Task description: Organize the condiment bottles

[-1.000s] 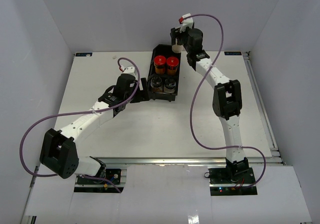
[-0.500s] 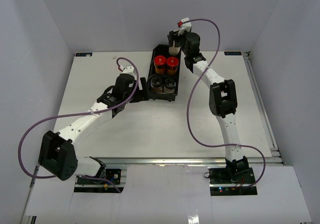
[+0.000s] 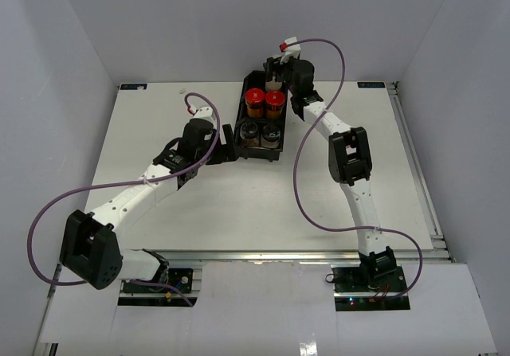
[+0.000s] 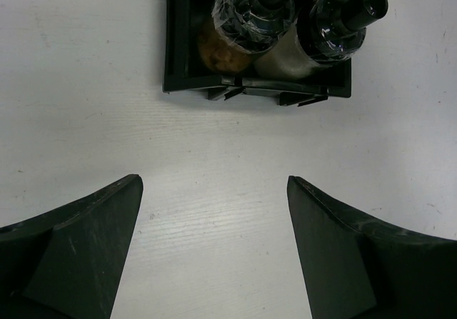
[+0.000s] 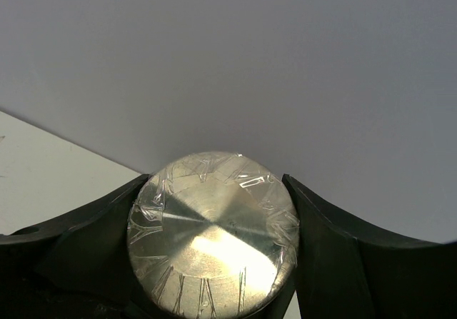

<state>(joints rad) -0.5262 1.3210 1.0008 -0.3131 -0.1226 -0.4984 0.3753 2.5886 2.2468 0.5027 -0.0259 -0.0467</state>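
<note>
Plain pale grey walls (image 3: 199, 21) enclose a white table (image 3: 239, 205) on three sides, evenly lit.

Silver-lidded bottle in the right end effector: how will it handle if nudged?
Probably rigid: the right end effector pinches the bottle with no visible denting. Crinkled clear film on top may make it slippery. Its round shape would likely roll if tipped.

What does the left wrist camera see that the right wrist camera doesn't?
Only left wrist: two dark-capped bottles in the tray's end, and the open, empty left gripper. Only right wrist: the right gripper shut on the grey-lidded bottle, with the wall behind. Both: black gripper fingers at the bottom and some white table.
</note>
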